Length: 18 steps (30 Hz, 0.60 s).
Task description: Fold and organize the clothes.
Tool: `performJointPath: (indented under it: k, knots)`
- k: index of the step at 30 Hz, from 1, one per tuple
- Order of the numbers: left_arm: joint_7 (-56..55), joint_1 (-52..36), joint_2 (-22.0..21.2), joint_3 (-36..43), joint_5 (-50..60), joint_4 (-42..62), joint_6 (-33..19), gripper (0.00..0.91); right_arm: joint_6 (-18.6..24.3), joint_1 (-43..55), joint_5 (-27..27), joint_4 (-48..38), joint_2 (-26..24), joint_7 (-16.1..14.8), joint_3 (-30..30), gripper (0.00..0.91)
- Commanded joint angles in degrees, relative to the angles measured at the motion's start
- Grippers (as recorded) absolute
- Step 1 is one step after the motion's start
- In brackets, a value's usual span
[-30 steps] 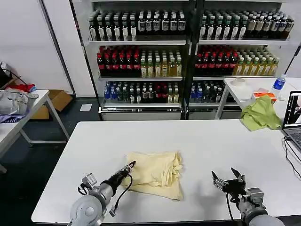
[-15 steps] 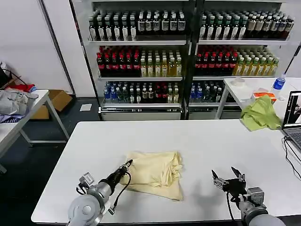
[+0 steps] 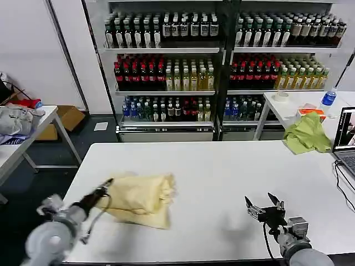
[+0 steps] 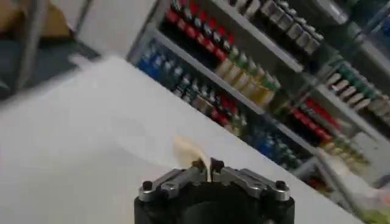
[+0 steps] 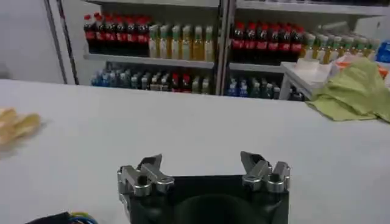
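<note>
In the head view, the T-shirt lies on the white table, toward its left front part. It is pale cream-yellow, bunched into a loose, rumpled bundle with soft folds, its right end puffed up and its lower edge trailing flat on the tabletop. No label or print can be read on it. The left gripper sits at the shirt's left edge with its fingers pinched together on the fabric. The right gripper hovers low over the table's front right, well apart from the shirt, its two fingers spread wide and holding nothing. Behind the table stand shelves of bottled drinks; their labels are too small to read. A lime-green cloth lies on a side table to the right, beside a laptop.

In the left wrist view, the left gripper has its fingertips closed tight on a thin fold of the cream-yellow shirt, which rises just beyond them above the white tabletop.

In the right wrist view, the right gripper stands wide open over bare table, empty. The shirt shows as a pale yellow lump far off at the edge, and the green cloth lies off on the other side.
</note>
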Motion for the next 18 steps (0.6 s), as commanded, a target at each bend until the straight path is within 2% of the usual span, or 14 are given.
performJointPath:
  k: [1,5,7,9,12,15,16,18]
  knots:
    - [1.89,6.85,23.62,-25.32,0.16,-3.60,9.94,0.040,0.19,2.30,0.33,0.23,0.04,-0.05,-1.38,0.907]
    - [1.71,3.44,27.09,-20.02,3.46,-9.47,10.66,0.040,0.23,2.75,0.32,0.56,0.19,-0.06,-1.86,0.907]
    - [1.75,3.40,26.53,-15.20,7.38,-12.81,10.63,0.040,0.24,2.75,0.19,0.89,0.43,-0.06,-2.01,0.907]
    - [1.85,3.61,24.85,-6.87,13.67,-15.23,10.57,0.040,0.24,2.62,-0.20,1.14,0.84,-0.04,-2.19,0.907]
    - [1.61,1.64,18.38,9.60,28.29,-14.56,9.84,0.040,0.22,1.97,-1.27,1.54,1.72,0.01,-2.42,0.907]
    - [-0.06,-3.97,11.13,21.45,32.71,-11.00,9.90,0.040,0.16,0.68,-2.74,1.89,2.74,0.03,-2.30,0.907]
    - [-0.45,-5.78,10.04,23.84,32.87,-10.77,9.95,0.040,0.16,0.29,-3.00,1.92,3.00,0.02,-2.23,0.907]
    - [-1.92,-9.49,2.90,27.74,33.14,-7.23,10.51,0.040,0.10,-0.46,-3.85,1.94,3.78,0.15,-1.92,0.907]
